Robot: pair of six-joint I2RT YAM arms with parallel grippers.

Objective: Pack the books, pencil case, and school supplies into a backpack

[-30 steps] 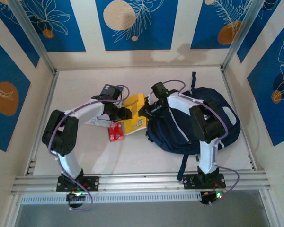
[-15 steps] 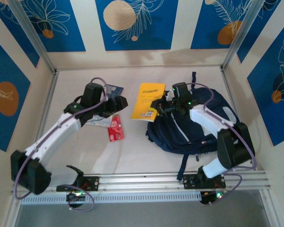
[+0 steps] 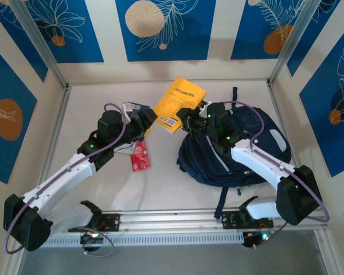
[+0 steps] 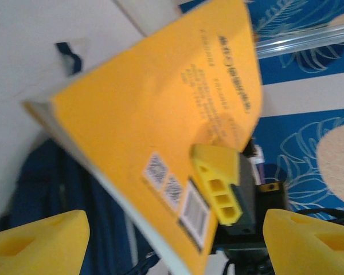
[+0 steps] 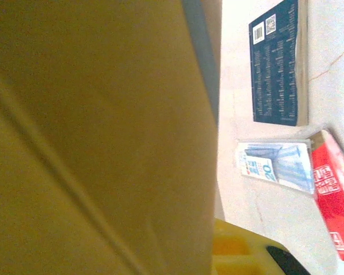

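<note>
**Yellow book aloft, held by one corner**

The right gripper (image 3: 187, 117) was clamped on the yellow-orange book (image 3: 181, 101) at its barcode corner. In the left wrist view, one yellow finger (image 4: 217, 186) lay flat on the cover beside the barcode. The book was off the table (image 3: 172, 184), tilted, between the two arms and just beside the upper left edge of the backpack (image 3: 247, 143). The left gripper (image 3: 145, 118) sat near the book's lower edge with its jaws spread wide, not touching it.

Handling (judgement): the book is thin, light and paper-covered. It will likely flex and droop from a single corner pinch, and the smooth cover may pivot between the pads. A hold along the spine edge, or a second pinch from the left side, would be steadier.

Room: I could not tell whether the backpack's mouth was open. The back wall (image 3: 103, 71) stood close behind the raised book. There was bare table in front of the backpack, crossed by a dangling strap (image 3: 221, 200). The navy book (image 5: 278, 63), clear packet (image 5: 275, 166) and red packet (image 3: 140, 156) lay close together by the left arm.
</note>
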